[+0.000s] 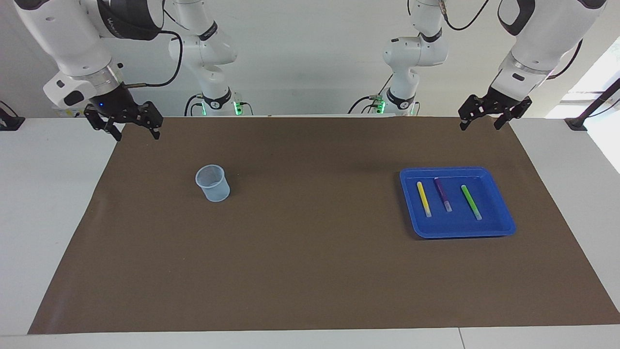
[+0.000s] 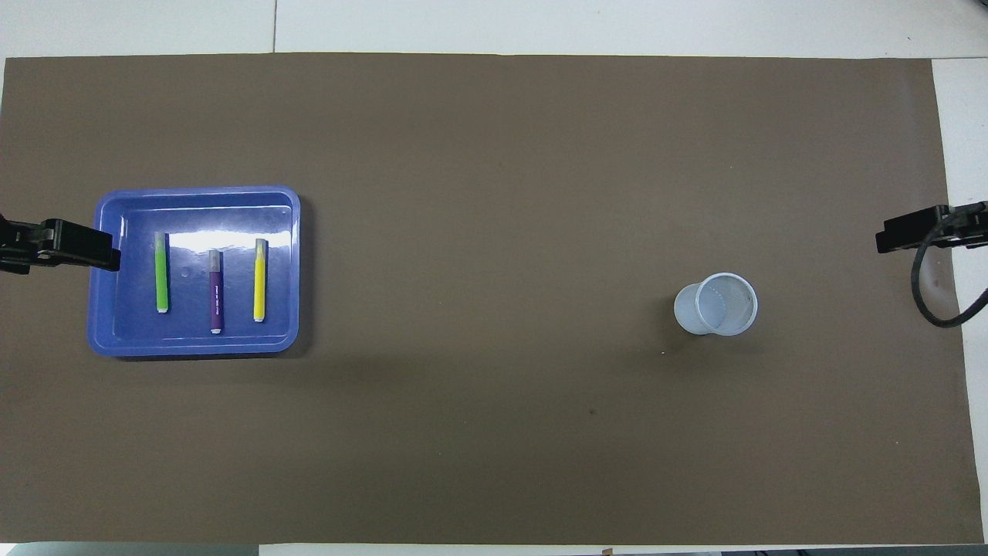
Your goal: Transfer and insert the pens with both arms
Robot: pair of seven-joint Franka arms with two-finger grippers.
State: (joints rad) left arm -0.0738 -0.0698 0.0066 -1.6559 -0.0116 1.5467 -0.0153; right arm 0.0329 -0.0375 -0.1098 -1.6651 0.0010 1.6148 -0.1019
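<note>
Pens [image 1: 445,196] lie in the tray [image 1: 499,228], long axes running away from the robots; left gripper [image 1: 489,116], jaws apart, hangs nearest; right gripper [image 1: 131,127] likewise apart.

Left gripper [image 1: 494,118] and right gripper [image 1: 131,128] hang raised, jaws apart

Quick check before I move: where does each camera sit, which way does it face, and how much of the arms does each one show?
Facing view: high across the table, looking at the robots; shows both arms, left end effector and right end effector, open, raised at the mat's robot-side edge.
Overhead view: above the robots' end, looking steeply down; only the end effectors' tips at the side edges.
Shared: blue tray holding yellow pen, purple pen, green pen; mesh cup.
</note>
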